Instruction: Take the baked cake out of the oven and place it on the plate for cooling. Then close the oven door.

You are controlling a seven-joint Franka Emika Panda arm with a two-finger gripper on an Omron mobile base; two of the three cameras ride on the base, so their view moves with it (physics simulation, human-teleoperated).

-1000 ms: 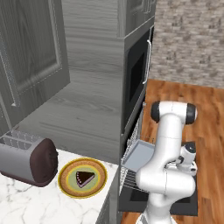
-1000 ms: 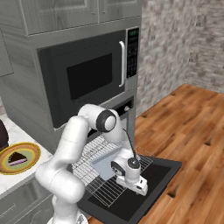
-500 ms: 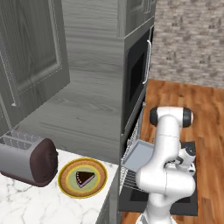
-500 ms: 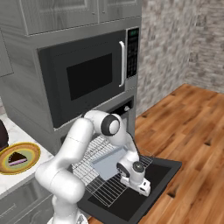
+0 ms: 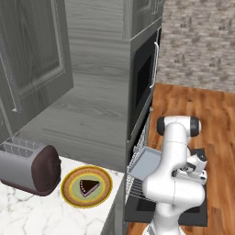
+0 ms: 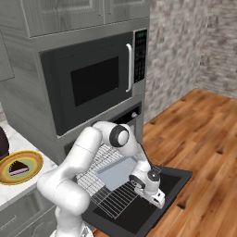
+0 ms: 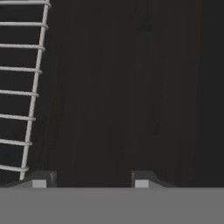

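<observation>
The baked cake [image 5: 89, 186] [image 6: 19, 167], a dark brown wedge, lies on the yellow-rimmed plate [image 5: 69, 187] [image 6: 4, 172] on the counter. The oven door [image 6: 172, 181] [image 5: 201, 214] hangs open and flat, low in front of the oven [image 6: 131, 118]. My gripper [image 6: 152, 196] [image 5: 194, 176] [image 7: 90, 183] hovers just above the door's dark inner face, pointing down at it. It is open, its fingertips [image 7: 39, 182] wide apart with nothing between them. In the hand view the wire rack [image 7: 26, 92] runs along the left edge.
A grey baking tray [image 6: 115, 171] [image 5: 145, 163] rests on the pulled-out wire rack [image 6: 110, 196] [image 5: 135, 184]. The black microwave [image 6: 92, 83] sits above the oven. A toaster [image 5: 30, 167] stands left of the plate. Wooden floor [image 6: 208, 139] stretches to the right.
My hand has slid a little outward and down over the open door, away from the rack. The cake and plate have not moved.
</observation>
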